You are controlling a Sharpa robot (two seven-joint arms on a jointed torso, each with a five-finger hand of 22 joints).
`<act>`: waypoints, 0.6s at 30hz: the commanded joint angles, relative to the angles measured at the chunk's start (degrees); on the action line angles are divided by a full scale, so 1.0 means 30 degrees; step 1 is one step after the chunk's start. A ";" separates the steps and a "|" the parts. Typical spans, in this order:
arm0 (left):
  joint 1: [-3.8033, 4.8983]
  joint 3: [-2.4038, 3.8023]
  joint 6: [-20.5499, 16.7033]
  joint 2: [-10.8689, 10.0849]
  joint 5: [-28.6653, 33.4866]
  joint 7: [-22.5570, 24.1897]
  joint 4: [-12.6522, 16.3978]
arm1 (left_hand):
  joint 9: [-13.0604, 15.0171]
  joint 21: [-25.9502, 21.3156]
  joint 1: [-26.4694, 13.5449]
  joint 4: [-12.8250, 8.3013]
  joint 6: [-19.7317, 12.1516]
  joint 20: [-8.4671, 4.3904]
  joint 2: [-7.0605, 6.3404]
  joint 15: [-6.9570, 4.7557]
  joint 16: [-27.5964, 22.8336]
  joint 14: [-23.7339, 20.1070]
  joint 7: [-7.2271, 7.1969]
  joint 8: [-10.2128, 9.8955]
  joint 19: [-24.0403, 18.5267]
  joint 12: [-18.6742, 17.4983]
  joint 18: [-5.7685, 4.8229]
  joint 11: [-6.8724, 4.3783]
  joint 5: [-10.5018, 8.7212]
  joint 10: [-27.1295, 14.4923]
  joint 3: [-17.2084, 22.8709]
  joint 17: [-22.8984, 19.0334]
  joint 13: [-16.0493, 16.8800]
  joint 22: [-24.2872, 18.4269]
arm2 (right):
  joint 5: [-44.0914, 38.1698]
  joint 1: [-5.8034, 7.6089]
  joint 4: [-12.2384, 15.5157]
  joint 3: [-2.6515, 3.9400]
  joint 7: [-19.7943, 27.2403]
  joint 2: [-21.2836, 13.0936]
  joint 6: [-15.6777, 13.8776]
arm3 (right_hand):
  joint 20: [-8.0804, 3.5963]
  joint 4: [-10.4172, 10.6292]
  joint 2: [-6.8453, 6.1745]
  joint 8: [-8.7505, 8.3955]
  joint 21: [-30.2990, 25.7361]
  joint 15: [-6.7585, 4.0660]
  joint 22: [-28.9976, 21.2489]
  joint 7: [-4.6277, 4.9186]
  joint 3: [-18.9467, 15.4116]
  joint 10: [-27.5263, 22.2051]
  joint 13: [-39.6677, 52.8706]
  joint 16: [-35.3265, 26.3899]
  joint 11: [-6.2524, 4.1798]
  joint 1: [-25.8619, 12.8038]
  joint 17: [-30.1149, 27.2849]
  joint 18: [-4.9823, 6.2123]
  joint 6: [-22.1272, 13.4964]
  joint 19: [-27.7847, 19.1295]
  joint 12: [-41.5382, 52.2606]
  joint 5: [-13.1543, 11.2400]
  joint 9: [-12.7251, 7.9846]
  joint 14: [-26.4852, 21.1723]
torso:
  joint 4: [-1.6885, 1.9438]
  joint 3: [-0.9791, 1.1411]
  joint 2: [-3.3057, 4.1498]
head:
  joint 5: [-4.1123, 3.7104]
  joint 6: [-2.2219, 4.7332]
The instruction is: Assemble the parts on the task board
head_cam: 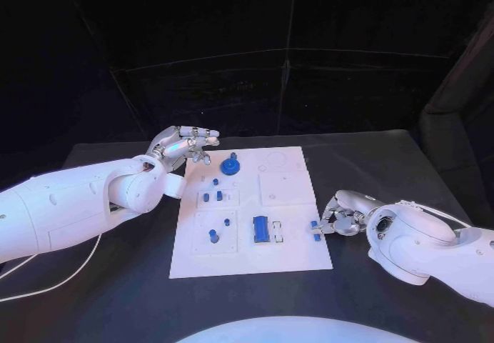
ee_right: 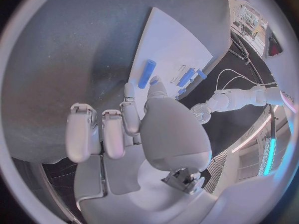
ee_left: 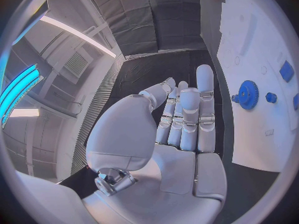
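Head view: black table (head_cam: 123, 286) bears white task board (head_cam: 293, 193).

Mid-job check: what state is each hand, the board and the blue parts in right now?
left hand: open, holding nothing, beside the board's far left corner.
right hand: fingers at a small blue part on the board's right edge; grip unclear.
task board: flat on the table.
blue gear: on the board, untouched.

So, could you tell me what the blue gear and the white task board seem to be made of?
Blue gear: probably moulded or printed plastic, matte; its colour is even, without metallic glint. Task board: a thin, rigid white plate, likely plastic or painted sheet; flat with a dull, even surface. Neither can be confirmed by look alone.
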 commanded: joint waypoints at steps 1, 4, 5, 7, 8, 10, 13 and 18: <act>0.0023 0.0012 0.0236 -0.0012 -0.0027 0.0074 0.0011 | 0.0019 -0.0103 0.0013 -0.0102 0.0083 0.0010 0.0071 0.0033 0.0052 -0.0111 -0.0041 0.0106 -0.0023 0.0127 0.0135 -0.0090 0.0093 -0.0085 -0.0052 -0.0015 -0.0004 -0.0024 | -0.0222 0.0005 0.0036 -0.0006 -0.0389 0.0071 0.1244 | -0.0163 0.0025 -0.0176 0.0091 -0.0121 -0.0129 0.0018 -0.0005 -0.0062 0.0017 -0.0090 0.0038 -0.0127 0.0112 0.1885 -0.0296 0.0156 -0.0007 0.0078 -0.0041 0.0016 0.1349 | -0.0021 0.0006 -0.0019 | -0.0014 -0.0065; 0.0023 0.0012 0.0245 -0.0018 -0.0027 0.0080 0.0014 | 0.0019 -0.0103 0.0013 -0.0102 0.0083 0.0010 0.0071 0.0033 0.0052 -0.0111 -0.0041 0.0106 -0.0023 0.0127 0.0135 -0.0090 0.0093 -0.0085 -0.0052 -0.0015 -0.0004 -0.0024 | -0.0259 0.0000 0.0053 -0.0007 -0.0376 0.0152 0.1357 | -0.0194 -0.0077 -0.0173 0.0160 -0.0125 -0.0156 0.0025 -0.0022 -0.0024 0.0010 -0.0067 0.0031 -0.0151 0.0410 0.1890 -0.0298 0.0127 -0.0006 0.0086 0.0127 0.0140 0.1351 | -0.0014 0.0027 -0.0013 | -0.0038 -0.0063; 0.0023 0.0012 0.0246 -0.0018 -0.0027 0.0081 0.0013 | 0.0019 -0.0103 0.0013 -0.0102 0.0083 0.0010 0.0071 0.0033 0.0052 -0.0111 -0.0041 0.0106 -0.0023 0.0127 0.0135 -0.0090 0.0093 -0.0085 -0.0052 -0.0015 -0.0004 -0.0024 | -0.0366 -0.0002 0.0054 -0.0007 -0.0368 0.0202 0.1392 | -0.0207 -0.0150 -0.0168 0.0189 -0.0126 -0.0164 0.0034 -0.0021 -0.0005 0.0016 -0.0036 0.0027 -0.0156 0.0583 0.1892 -0.0301 0.0093 -0.0003 0.0110 0.0292 0.0208 0.1352 | -0.0032 0.0035 -0.0007 | -0.0001 -0.0052; 0.0024 0.0012 0.0253 -0.0018 -0.0027 0.0082 0.0013 | 0.0019 -0.0103 0.0013 -0.0102 0.0083 0.0010 0.0071 0.0033 0.0052 -0.0111 -0.0041 0.0106 -0.0023 0.0127 0.0135 -0.0090 0.0093 -0.0085 -0.0052 -0.0015 -0.0004 -0.0024 | -0.0515 -0.0004 0.0053 -0.0008 -0.0363 0.0259 0.1422 | -0.0215 -0.0237 -0.0153 0.0217 -0.0123 -0.0169 0.0046 -0.0025 0.0020 0.0017 -0.0020 0.0037 -0.0161 0.0759 0.1918 -0.0304 0.0070 0.0002 0.0120 0.0393 0.0269 0.1358 | -0.0038 0.0041 -0.0004 | 0.0020 -0.0042; 0.0024 0.0012 0.0254 -0.0018 -0.0027 0.0083 0.0015 | 0.0019 -0.0103 0.0013 -0.0102 0.0083 0.0010 0.0071 0.0033 0.0052 -0.0111 -0.0041 0.0106 -0.0023 0.0127 0.0135 -0.0090 0.0093 -0.0085 -0.0052 -0.0015 -0.0004 -0.0024 | -0.0625 -0.0005 0.0052 -0.0008 -0.0383 0.0295 0.1423 | -0.0222 -0.0346 -0.0120 0.0240 -0.0122 -0.0176 0.0055 -0.0029 0.0064 0.0015 -0.0010 0.0035 -0.0168 0.0966 0.1922 -0.0305 0.0043 0.0005 0.0123 0.0479 0.0324 0.1360 | -0.0036 0.0037 -0.0004 | 0.0018 -0.0042; 0.0024 0.0012 0.0254 -0.0020 -0.0027 0.0083 0.0016 | 0.0019 -0.0103 0.0013 -0.0102 0.0083 0.0010 0.0071 0.0033 0.0052 -0.0111 -0.0041 0.0106 -0.0023 0.0127 0.0135 -0.0090 0.0093 -0.0085 -0.0052 -0.0015 -0.0004 -0.0024 | -0.0861 -0.0009 0.0046 -0.0008 -0.0470 0.0367 0.1366 | -0.0249 -0.0714 0.0138 0.0277 -0.0071 -0.0215 0.0159 -0.0071 0.0337 0.0041 0.0074 0.0090 -0.0213 0.1666 0.2026 -0.0325 -0.0016 0.0051 0.0201 0.0958 0.0426 0.1385 | -0.0027 0.0038 0.0001 | 0.0010 -0.0052; 0.0023 0.0012 0.0251 -0.0021 -0.0027 0.0084 0.0010 | 0.0022 -0.0107 0.0000 -0.0098 0.0101 0.0007 0.0079 0.0029 0.0062 -0.0115 -0.0049 0.0121 -0.0023 0.0146 0.0135 -0.0096 0.0091 -0.0075 -0.0065 -0.0021 -0.0003 -0.0025 | -0.1189 -0.0017 0.0015 -0.0008 -0.0579 0.0474 0.1312 | -0.0297 -0.1124 0.0414 0.0284 -0.0047 -0.0255 0.0210 -0.0101 0.0689 0.0028 0.0107 0.0144 -0.0253 0.2412 0.2124 -0.0334 -0.0090 0.0076 0.0214 0.1339 0.0505 0.1410 | -0.0033 0.0040 0.0008 | -0.0004 -0.0031; 0.0022 0.0012 0.0258 -0.0019 -0.0027 0.0084 0.0012 | 0.0022 -0.0107 0.0000 -0.0098 0.0101 0.0007 0.0079 0.0029 0.0062 -0.0115 -0.0049 0.0121 -0.0023 0.0146 0.0135 -0.0096 0.0091 -0.0075 -0.0065 -0.0021 -0.0003 -0.0025 | -0.1687 -0.0029 -0.0075 -0.0008 -0.0690 0.0625 0.1285 | -0.0351 -0.1599 0.0875 0.0282 -0.0043 -0.0295 0.0229 -0.0127 0.1277 -0.0019 0.0099 0.0142 -0.0285 0.3239 0.2138 -0.0339 -0.0158 0.0085 0.0163 0.0502 0.0618 0.1411 | -0.0027 0.0031 -0.0006 | -0.0024 -0.0076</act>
